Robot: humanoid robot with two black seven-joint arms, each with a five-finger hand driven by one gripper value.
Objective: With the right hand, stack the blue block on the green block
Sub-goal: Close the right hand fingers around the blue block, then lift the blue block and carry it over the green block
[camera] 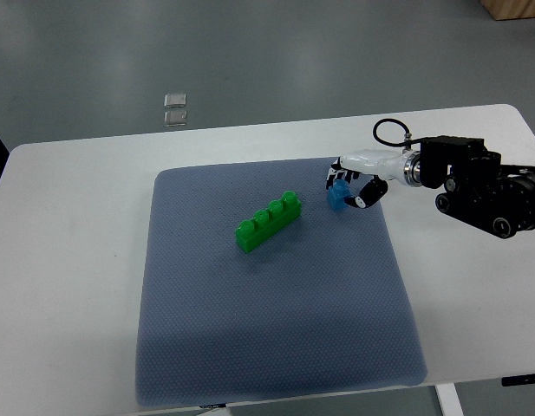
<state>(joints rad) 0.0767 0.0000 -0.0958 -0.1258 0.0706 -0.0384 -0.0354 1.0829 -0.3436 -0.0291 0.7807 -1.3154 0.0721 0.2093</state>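
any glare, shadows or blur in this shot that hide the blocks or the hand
Top view: even, soft light, no glare on the grey-blue textured mat. The green studded plastic block is sharp, with only a faint shadow. The small blue block is partly hidden by the right hand around it, its edges slightly soft.

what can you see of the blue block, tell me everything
The blue block is small, light blue and plastic-looking, far shorter than the green block. It sits near the right edge of the grey-blue mat, right of the green block and apart from it. The right hand has its fingers curled around it, partly hiding it. Whether it is lifted cannot be told.
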